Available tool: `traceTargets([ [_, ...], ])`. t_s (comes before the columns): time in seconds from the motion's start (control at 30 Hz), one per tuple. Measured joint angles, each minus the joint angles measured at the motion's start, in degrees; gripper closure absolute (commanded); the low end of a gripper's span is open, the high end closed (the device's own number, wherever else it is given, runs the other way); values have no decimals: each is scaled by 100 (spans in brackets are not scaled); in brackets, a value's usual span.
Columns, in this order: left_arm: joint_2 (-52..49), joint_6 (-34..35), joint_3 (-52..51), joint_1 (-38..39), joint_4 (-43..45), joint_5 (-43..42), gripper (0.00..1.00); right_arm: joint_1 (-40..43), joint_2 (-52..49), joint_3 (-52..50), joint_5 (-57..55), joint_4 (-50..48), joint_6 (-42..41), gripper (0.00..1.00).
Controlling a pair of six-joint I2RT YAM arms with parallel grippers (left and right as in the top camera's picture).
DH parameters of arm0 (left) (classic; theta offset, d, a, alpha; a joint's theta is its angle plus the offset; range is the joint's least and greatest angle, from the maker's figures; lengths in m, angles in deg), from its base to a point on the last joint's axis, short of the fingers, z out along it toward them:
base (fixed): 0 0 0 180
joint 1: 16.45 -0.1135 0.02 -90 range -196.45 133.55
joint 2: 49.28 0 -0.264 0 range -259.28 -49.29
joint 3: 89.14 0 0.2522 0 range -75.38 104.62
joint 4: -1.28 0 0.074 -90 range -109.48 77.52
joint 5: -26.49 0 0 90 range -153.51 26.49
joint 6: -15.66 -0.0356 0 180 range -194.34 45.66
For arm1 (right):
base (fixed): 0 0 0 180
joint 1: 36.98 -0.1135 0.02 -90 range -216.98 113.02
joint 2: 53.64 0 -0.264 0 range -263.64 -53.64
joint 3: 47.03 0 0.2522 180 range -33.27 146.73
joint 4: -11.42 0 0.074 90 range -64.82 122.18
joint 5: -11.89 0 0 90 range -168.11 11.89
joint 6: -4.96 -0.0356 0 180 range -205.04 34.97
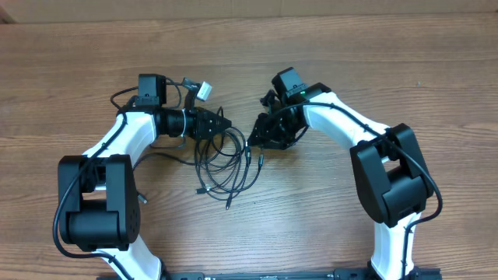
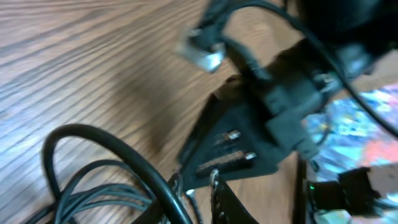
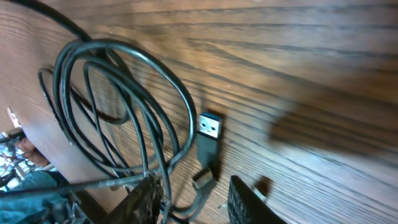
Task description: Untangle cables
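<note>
The cables [image 1: 226, 159] lie as a tangle of thin black loops on the wooden table, between the two arms. My left gripper [image 1: 226, 124] points right at the top of the tangle. In the left wrist view its fingers [image 2: 202, 196] stand a narrow gap apart, with a thick black loop [image 2: 124, 162] crossing the left finger. My right gripper [image 1: 253, 134] faces it from the right, almost tip to tip. Its fingers [image 3: 196, 202] are open, and a cable with a small plug [image 3: 202, 179] runs loosely between them. A silver-tipped USB plug [image 3: 210, 127] lies just beyond, beside the loops [image 3: 124, 106].
A white camera sits on my right gripper, blurred in the left wrist view [image 2: 199, 53]. Both arm bases stand at the near table edge. Bare wood [image 1: 327, 210] stretches in front of the tangle and to both sides.
</note>
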Motion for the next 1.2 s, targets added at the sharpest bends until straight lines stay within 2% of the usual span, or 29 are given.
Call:
traceTargets([
  [0.4, 0, -944, 7, -234, -356, -1196, 82, -166, -2, 0, -800, -127, -184, 65],
  [0.6, 0, -1010, 7, -262, -367, -1270, 82, -216, 0, 0, -931, -188, -240, 55],
  [1.0, 0, -1019, 7, -262, -365, -1250, 82, -369, -2, 0, -970, -304, -221, 55],
  [1.2, 0, -1019, 7, -262, -365, -1248, 82, -542, -2, 0, -1419, -415, -221, 55],
])
